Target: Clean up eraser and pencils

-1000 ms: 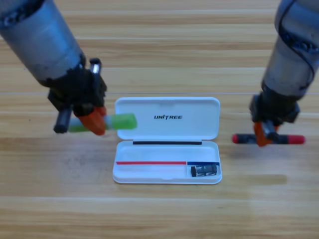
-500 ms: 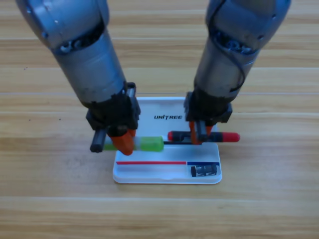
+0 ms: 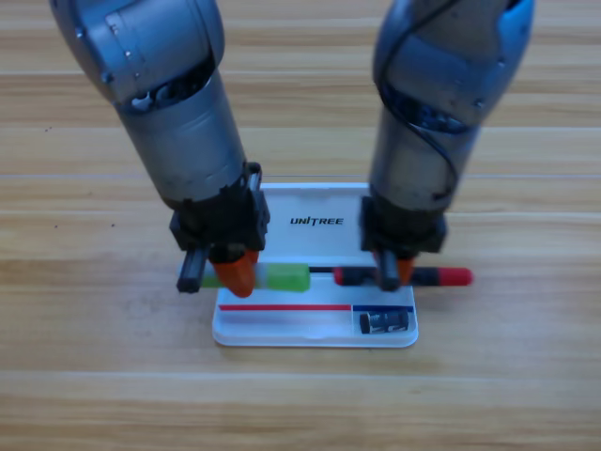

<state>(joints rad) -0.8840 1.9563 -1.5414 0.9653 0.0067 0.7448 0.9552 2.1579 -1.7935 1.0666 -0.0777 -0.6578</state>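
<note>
Left end effector (image 3: 235, 272) grips the green-ended pencil (image 3: 282, 277), right end effector (image 3: 392, 272) the black-and-red pencil (image 3: 441, 276); both lie crosswise above the case tray (image 3: 282, 331), which holds the eraser (image 3: 385, 322).

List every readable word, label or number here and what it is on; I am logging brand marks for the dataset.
"UNITREE": black print on the inside of the white case's open lid.
Eraser label: too small to read.
Black pencil print: not readable.
Nothing else carries text.

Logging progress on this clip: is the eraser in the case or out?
In: the eraser lies in the lower right compartment of the open white case.
</note>
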